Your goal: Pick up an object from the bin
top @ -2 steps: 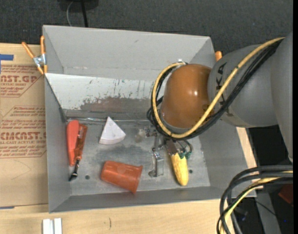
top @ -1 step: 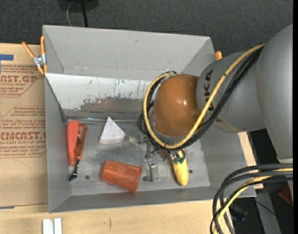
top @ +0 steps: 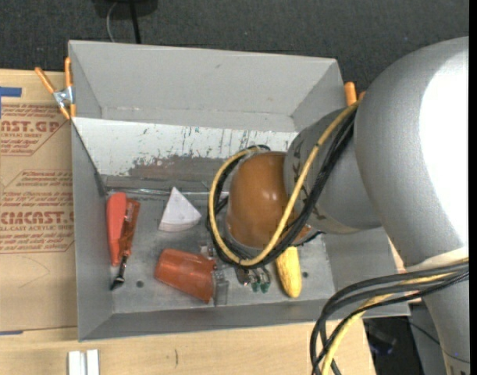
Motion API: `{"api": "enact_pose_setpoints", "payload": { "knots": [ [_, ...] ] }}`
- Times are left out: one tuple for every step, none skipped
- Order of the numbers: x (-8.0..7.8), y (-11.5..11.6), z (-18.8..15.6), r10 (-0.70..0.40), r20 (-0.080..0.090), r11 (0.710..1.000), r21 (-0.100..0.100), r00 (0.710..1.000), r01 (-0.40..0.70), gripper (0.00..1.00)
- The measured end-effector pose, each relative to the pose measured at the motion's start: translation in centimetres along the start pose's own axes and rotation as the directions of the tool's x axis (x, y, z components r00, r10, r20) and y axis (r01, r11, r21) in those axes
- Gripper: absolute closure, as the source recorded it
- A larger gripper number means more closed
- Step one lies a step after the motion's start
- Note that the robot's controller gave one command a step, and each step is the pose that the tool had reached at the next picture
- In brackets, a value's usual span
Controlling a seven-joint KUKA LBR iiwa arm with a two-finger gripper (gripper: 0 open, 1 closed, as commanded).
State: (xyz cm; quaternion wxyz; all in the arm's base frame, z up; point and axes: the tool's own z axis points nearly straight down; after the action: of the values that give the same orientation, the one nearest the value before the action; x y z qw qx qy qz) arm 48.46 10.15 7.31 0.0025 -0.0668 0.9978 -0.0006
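My gripper (top: 250, 278) is low near the bin's front wall, mostly hidden under the arm's wrist. Just to its left an orange-red cup (top: 183, 273) lies on its side, touching or nearly touching the gripper. Just to its right a yellow corn-cob-shaped thing (top: 289, 273) lies on the floor. A white wedge (top: 178, 210) sits behind the cup, toward the bin's middle.
An orange-handled tool (top: 118, 233) lies along the left wall, its dark tip pointing to the front. The arm and its cables cover the bin's right half. The back slope of the bin is bare scratched metal.
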Motion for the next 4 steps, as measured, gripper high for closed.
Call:
{"api": "enact_pose_setpoints", "payload": {
  "knots": [
    [0.0,0.0,0.0,0.000,0.000,1.000,0.000,1.000,0.000,1.00],
    [0.3,-0.7,-8.9,-0.062,0.001,0.998,0.000,0.998,0.062,1.00],
    [0.3,-0.7,-8.9,-0.062,0.001,0.998,0.000,0.998,0.062,0.00],
    [0.3,-0.7,-8.9,-0.063,0.001,0.998,0.000,0.998,0.063,0.00]
  ]
}}
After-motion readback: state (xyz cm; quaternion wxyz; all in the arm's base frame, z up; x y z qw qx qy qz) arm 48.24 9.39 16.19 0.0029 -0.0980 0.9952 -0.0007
